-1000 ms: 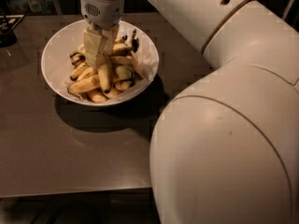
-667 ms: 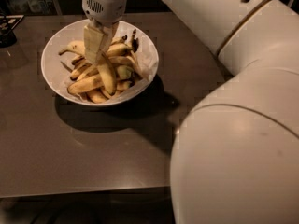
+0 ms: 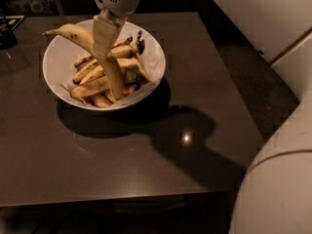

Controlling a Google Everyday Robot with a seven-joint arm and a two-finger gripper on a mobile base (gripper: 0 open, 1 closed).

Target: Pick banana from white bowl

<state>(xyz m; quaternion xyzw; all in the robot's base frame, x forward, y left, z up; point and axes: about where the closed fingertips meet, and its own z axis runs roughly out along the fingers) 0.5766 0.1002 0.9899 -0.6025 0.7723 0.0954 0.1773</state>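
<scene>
1. Currently, in the camera view, your gripper (image 3: 103,47) hangs directly above the white bowl (image 3: 57,57). Its white wrist housing is cut off by the top edge.
2. Its two cream fingers (image 3: 101,33) are clamped around the banana (image 3: 73,33) at about mid-length, so you are holding it.
3. The banana's yellowish tip juts out above the bowl's left rim, as you see it. Its other end curves down into the bowl's middle, and you cannot tell whether it touches the fruit below.
4. The shorter bananas (image 3: 92,88), yellow-brown, lie heaped in the bowl's bottom, mostly toward its near wall.
5. The bowl stands on the dark table (image 3: 146,174), and its shadow falls just in front of it and to its right.
6. Well to the right of the bowl, the robot's pale body (image 3: 278,189) fills the lower corner.
</scene>
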